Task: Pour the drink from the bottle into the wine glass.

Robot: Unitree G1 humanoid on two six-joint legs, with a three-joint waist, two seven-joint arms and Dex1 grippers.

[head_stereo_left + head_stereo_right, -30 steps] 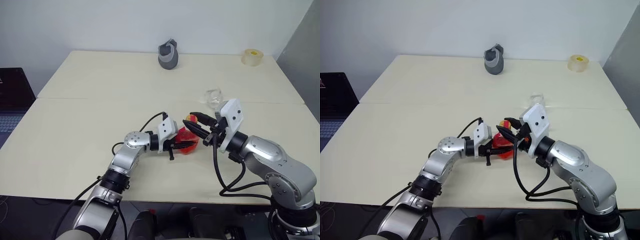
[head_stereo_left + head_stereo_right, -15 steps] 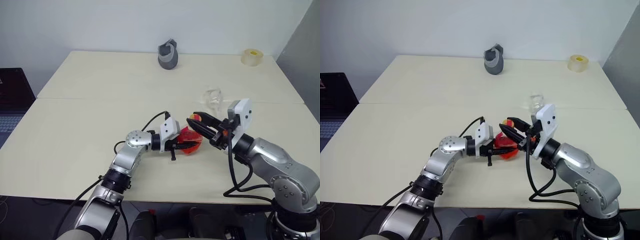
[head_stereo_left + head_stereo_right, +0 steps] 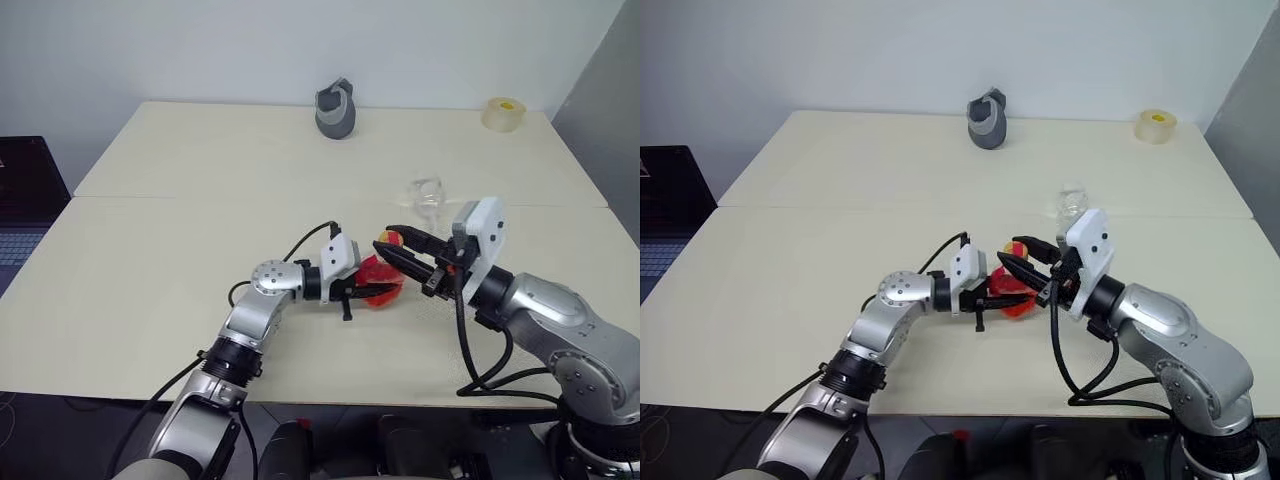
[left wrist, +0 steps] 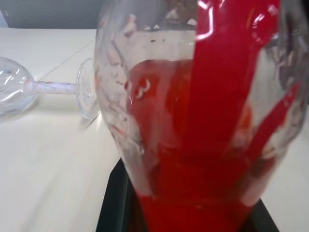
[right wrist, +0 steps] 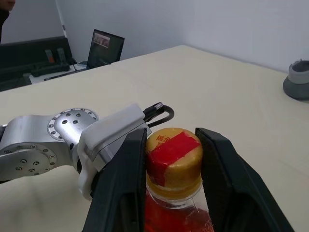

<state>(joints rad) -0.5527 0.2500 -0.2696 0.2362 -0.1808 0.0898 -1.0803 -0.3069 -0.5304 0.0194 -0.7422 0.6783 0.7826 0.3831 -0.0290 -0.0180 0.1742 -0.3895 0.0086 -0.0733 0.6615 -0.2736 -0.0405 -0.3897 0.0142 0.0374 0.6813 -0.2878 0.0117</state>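
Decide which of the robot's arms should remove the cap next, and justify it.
Right: its jaws already flank the yellow-and-red cap, while the left gripper is shut on the small clear plastic bottle, steadying it.

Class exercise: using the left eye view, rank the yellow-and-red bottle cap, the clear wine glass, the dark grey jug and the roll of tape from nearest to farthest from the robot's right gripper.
1. Yellow-and-red bottle cap: between the right gripper's fingers.
2. Clear wine glass: lying on its side just behind the gripper.
3. Dark grey jug and roll of tape: both at the table's far edge, jug centre-left, tape at the right corner; the jug is nearer, the tape farthest.
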